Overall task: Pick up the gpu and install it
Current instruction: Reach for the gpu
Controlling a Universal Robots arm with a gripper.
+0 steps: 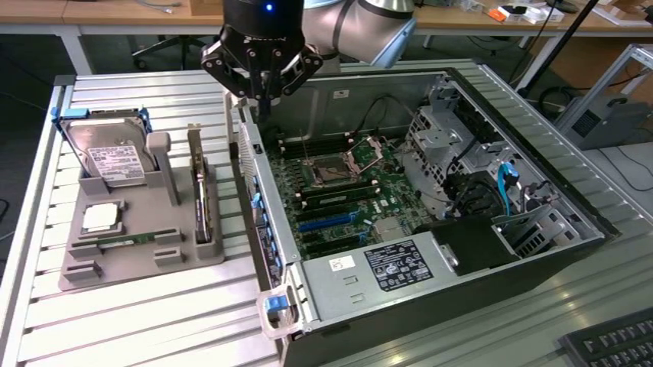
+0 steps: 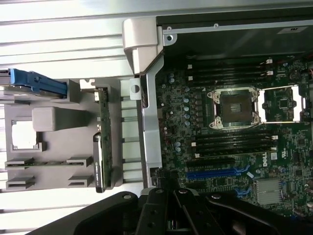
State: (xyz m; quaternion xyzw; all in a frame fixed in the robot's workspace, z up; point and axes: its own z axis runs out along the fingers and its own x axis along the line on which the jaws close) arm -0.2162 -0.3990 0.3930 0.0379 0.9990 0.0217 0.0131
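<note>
Dark claw linkage sits closest to the wrist camera, and the gripper (image 2: pixel 166 195) has its fingers pressed together with nothing between them. In the exterior view the gripper (image 1: pixel 263 98) hangs above the far end of the open computer case's (image 1: pixel 459 300) side wall (image 1: pixel 253 180), touching nothing. That wall is the case's edge on the exterior view's left.

Just inside the wall lies the motherboard (image 1: pixel 342 200), with the bare processor socket (image 1: pixel 332 170) near its middle, dark memory slots on either side of it and blue expansion slots (image 1: pixel 329 222) nearer the power supply (image 1: pixel 393 266). A metal drive cage (image 1: pixel 441 141) and blue cables (image 1: pixel 507 187) crowd the case's side on the exterior view's right. The room above the board is open.

Outside the wall, across a narrow strip of slatted table (image 1: pixel 153 325), stands a grey holder (image 1: pixel 143 264). The gpu (image 1: pixel 201 200) is upright on its edge in the holder's slot nearest the case, apart from the claw and untouched. In the wrist view the gpu (image 2: pixel 103 147) runs parallel to the case wall.

Farther along the holder are a hard drive (image 1: pixel 115 163) propped at a tilt, a processor chip (image 1: pixel 100 218) and a green memory stick (image 1: pixel 128 241). A keyboard (image 1: pixel 612 345) shows at the corner.
</note>
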